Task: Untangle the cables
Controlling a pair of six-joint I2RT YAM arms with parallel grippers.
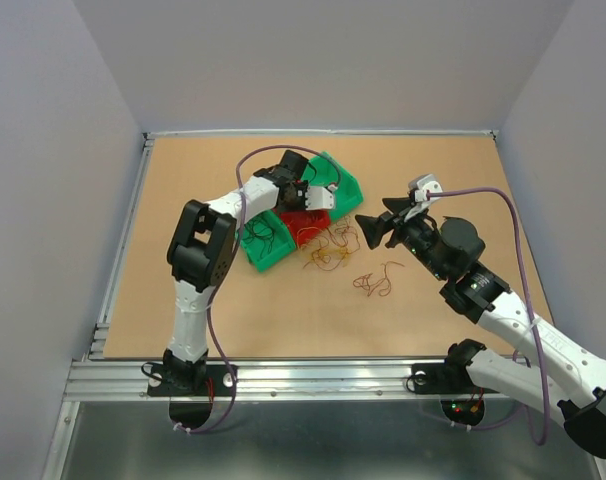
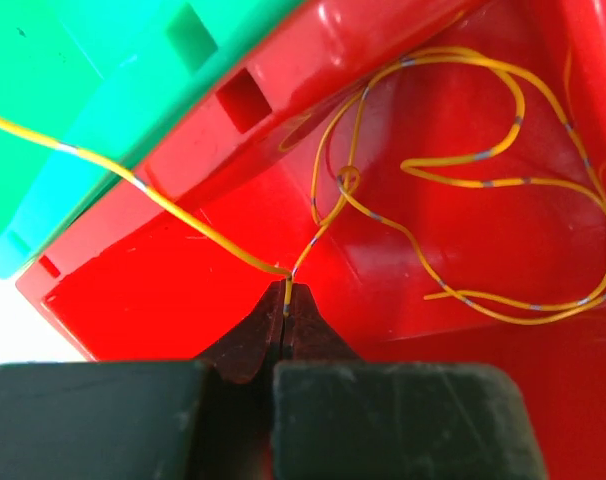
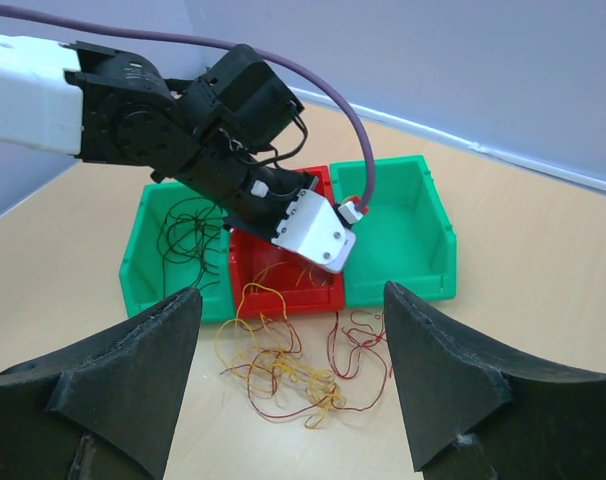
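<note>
My left pincer is clenched on a yellow wire over the red bin. My right pincer hangs released, with the loose tangle at its nine o'clock.

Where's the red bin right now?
Top view, left of centre: the red bin sits between two green bins, directly under the left tool, which pinches a yellow cable over it. The loose cable tangle lies on the table at its near side.

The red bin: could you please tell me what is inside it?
The red bin holds looping yellow wires, one strand pinched by the left gripper. Its fingers cover the floor beneath.
</note>
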